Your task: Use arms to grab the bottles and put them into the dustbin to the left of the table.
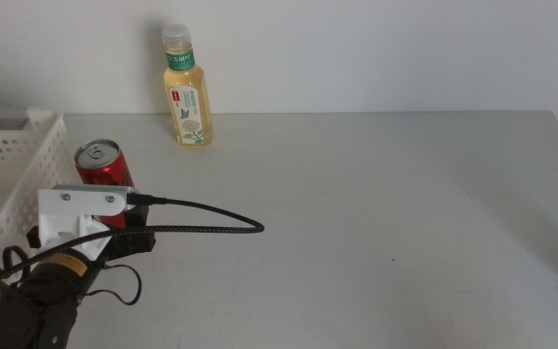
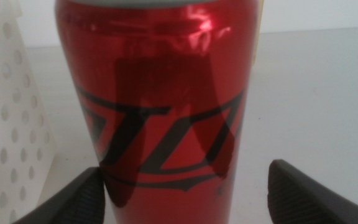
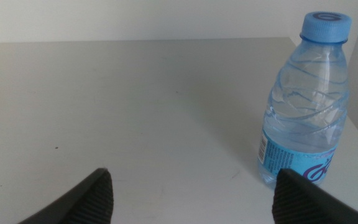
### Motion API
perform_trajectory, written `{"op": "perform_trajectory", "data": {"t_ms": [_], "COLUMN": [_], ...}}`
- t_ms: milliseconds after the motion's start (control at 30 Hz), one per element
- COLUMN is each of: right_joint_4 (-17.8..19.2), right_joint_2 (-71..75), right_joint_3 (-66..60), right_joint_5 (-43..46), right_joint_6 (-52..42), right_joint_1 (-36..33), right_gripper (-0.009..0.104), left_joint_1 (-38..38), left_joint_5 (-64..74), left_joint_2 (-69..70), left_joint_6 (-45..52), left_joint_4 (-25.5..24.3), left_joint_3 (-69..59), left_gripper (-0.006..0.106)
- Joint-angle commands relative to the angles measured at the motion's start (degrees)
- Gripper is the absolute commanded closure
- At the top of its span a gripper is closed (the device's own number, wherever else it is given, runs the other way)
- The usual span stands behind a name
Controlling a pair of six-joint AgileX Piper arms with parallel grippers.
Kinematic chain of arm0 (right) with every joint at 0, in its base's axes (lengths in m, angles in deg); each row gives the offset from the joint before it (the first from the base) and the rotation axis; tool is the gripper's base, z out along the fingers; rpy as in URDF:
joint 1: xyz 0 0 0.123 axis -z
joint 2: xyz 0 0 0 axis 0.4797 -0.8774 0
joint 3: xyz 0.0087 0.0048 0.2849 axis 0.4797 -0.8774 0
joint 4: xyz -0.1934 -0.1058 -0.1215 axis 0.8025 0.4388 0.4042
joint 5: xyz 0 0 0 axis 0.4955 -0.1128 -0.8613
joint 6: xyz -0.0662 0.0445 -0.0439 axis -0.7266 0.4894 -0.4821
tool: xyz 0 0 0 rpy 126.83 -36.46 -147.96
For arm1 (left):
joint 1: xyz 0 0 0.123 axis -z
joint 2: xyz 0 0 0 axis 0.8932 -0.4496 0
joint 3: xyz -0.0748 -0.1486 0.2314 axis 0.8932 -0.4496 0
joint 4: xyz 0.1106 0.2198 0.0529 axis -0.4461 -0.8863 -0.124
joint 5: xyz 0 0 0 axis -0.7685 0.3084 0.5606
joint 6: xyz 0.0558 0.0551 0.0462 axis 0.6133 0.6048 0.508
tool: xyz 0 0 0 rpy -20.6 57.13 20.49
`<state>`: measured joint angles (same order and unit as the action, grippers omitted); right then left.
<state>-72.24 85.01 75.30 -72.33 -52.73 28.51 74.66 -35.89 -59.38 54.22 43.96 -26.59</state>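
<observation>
Two jaws of the left gripper point(image 2: 185, 186) are standing wide on either side of the red can point(image 1: 103, 173), whose base is being hidden behind the wrist in the middle view, just beside the white dustbin point(image 1: 8, 165). Across the table point(image 1: 376, 213), the yellow tea bottle point(image 1: 187, 92) is standing at the far edge. The right gripper point(image 3: 191, 193) is gaping wide near the water bottle point(image 3: 306, 102), whose bottom is being cut off.

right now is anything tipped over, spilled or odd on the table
Nothing stands out. The red can, yellow tea bottle and water bottle all stand upright and capped, with no spill. The left pincer is open around the can.
</observation>
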Motion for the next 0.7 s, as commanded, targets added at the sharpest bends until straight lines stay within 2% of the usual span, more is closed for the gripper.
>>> {"op": "perform_trajectory", "data": {"t_ms": [0, 467, 567, 667], "right_joint_4": [0.4, 0.4, 0.4, 0.4], "right_joint_2": [1.2, 1.2, 1.2, 1.2], "right_joint_3": [0.6, 0.6, 0.6, 0.6], "right_joint_5": [4.0, 4.0, 4.0, 4.0], "right_joint_6": [-0.5, -0.5, -0.5, -0.5], "right_joint_1": [0.4, 0.4, 0.4, 0.4], "right_gripper": [0.03, 0.03, 0.03, 0.03], "left_joint_1": [-0.1, -0.1, -0.1, -0.1], "left_joint_5": [-8.4, -8.4, -8.4, -8.4], "left_joint_2": [1.2, -2.5, -3.3, -3.9], "left_joint_6": [-0.1, 1.0, 1.0, 0.8], "left_joint_4": [0.9, 4.0, 4.2, 3.6], "left_joint_3": [1.6, 8.3, 9.3, 9.7], "left_gripper": [0.014, 0.015, 0.021, 0.033]}}
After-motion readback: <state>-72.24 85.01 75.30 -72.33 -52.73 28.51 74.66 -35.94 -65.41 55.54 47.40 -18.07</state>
